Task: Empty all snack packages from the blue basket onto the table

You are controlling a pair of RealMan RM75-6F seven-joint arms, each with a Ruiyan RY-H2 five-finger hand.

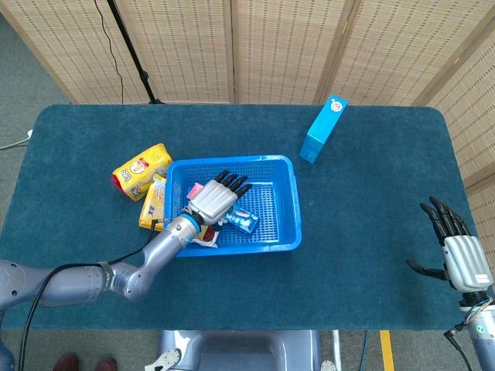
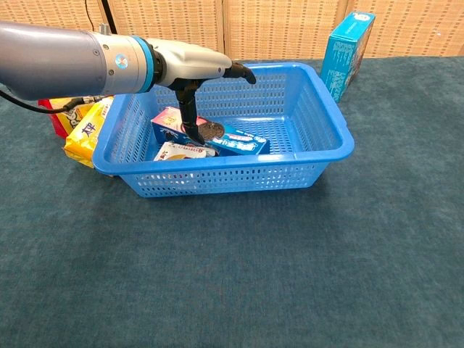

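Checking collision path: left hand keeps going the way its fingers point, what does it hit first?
Likely the far-right wall of the blue basket. The left hand hovers over the cookie box, fingers aimed across the basket's interior; height relative to the rim is unclear.

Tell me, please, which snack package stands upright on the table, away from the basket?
The tall blue box beyond the blue basket's far right corner. It stands on end, alone; the two yellow packs lie flat by the basket's left wall.
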